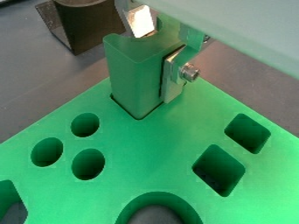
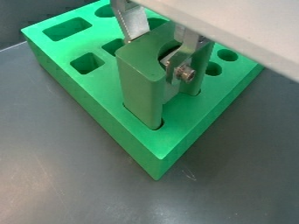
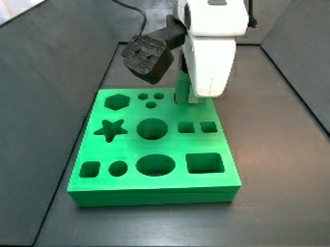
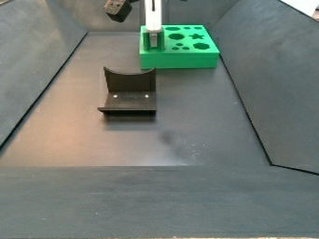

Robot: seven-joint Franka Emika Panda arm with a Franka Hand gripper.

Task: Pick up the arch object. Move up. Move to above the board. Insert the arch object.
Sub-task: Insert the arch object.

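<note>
The arch object is a narrow bright green block standing upright with its lower end inside a hole near an edge of the board. My gripper is shut on the block's upper part, one silver finger on the far side and the other finger on the near side. In the side views the gripper reaches straight down at the edge of the board, with a sliver of the arch object showing under the white hand.
The fixture stands on the dark floor just off the board. The board has a star hole, several round holes and square holes. Sloped dark walls ring the floor.
</note>
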